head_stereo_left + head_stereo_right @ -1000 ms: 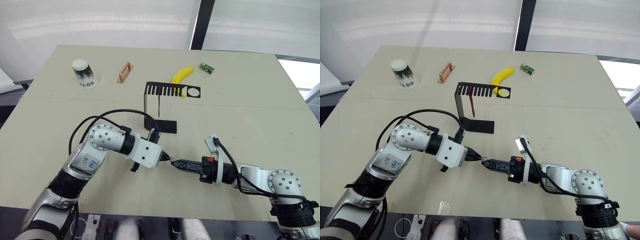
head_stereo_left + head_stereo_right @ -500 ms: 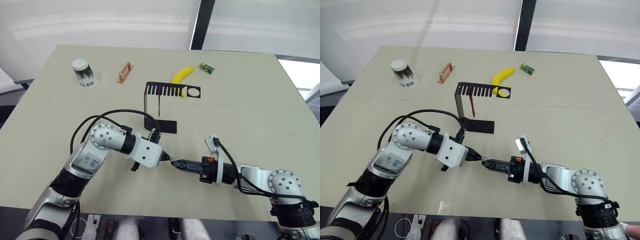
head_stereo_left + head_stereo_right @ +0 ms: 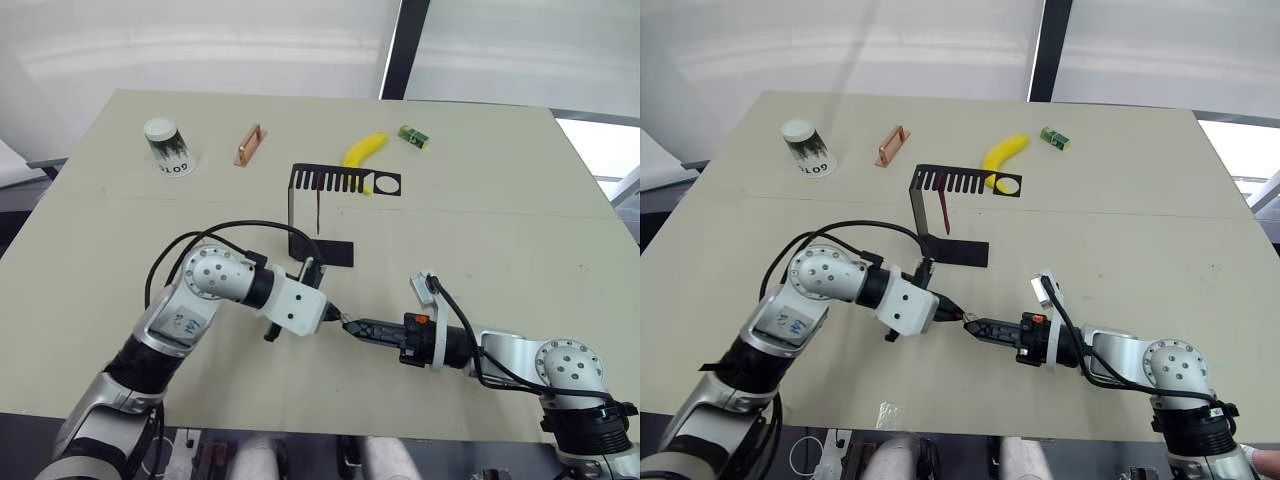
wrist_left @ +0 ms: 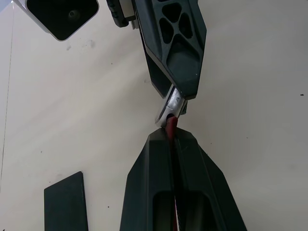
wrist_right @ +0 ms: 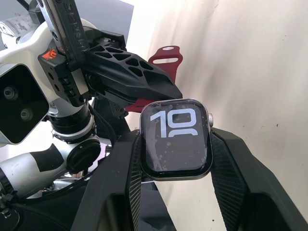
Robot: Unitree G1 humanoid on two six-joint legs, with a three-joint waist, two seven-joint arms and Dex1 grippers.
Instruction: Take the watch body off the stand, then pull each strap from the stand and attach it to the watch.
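The two claws meet tip to tip in the lower middle of the head view, above bare bench [image 3: 520, 250]. The right claw [image 5: 175, 144] is clenched on the watch [image 5: 175, 139], one finger on each side of the case, the lit screen facing its wrist camera. The left claw [image 4: 174, 144] is clenched on a red strap [image 4: 172, 126]; the strap's end touches the silvery edge of the watch, and its looped tail sticks out behind the left fingers.

The stand [image 3: 320, 215] is in the middle of the frame, just above the claws. A second strap [image 3: 317, 205] hangs from its comb. Near the top edge are a cup [image 3: 168, 146], a copper handle [image 3: 249, 144], a banana [image 3: 364, 149] and a green block [image 3: 414, 136]. The right part of the bench is open, and the claws are not far from the bench's bottom edge.
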